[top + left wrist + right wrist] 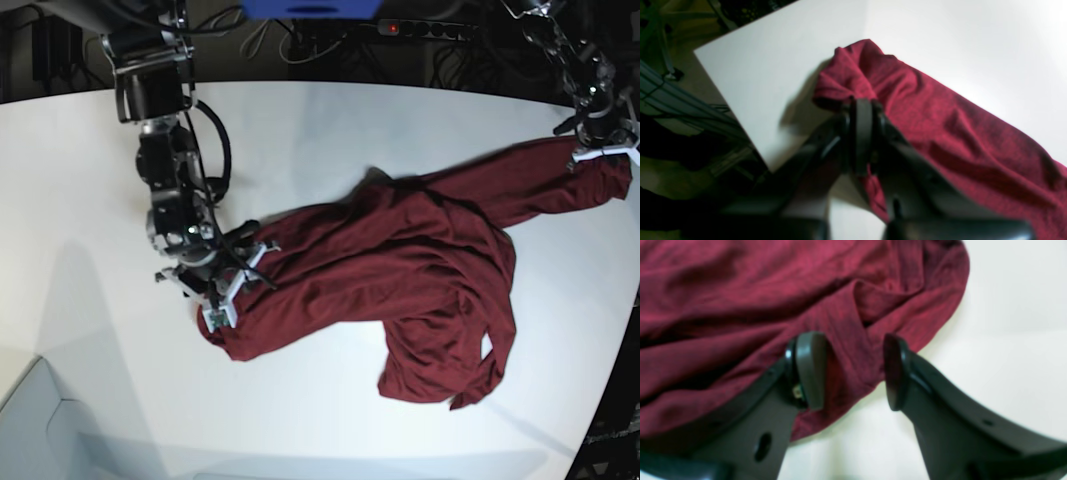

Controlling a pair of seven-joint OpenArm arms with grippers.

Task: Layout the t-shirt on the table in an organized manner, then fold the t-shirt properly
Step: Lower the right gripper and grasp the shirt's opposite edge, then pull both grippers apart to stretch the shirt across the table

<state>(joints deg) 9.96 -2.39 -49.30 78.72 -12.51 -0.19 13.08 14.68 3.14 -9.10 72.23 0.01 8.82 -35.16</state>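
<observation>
Between the spread right gripper (853, 371) jaws lies loose t-shirt (773, 300) cloth, ungripped. Left gripper (862, 133) clamps a sleeve end. Layout step: next, probably regrip and spread.

t-shirt (420, 270): dark maroon-red, plain, no print
table (330, 130): glossy white
right gripper (853, 371): black fingers, grey pads

Both arms are black, built of stacked cylindrical joints with black cables looping alongside. The right gripper (853, 371) has dark grey curved fingers (810, 370) with flat oval pads and round holes in their shanks. The left gripper (862, 133) matches, with whitish brackets at the wrist.
</observation>
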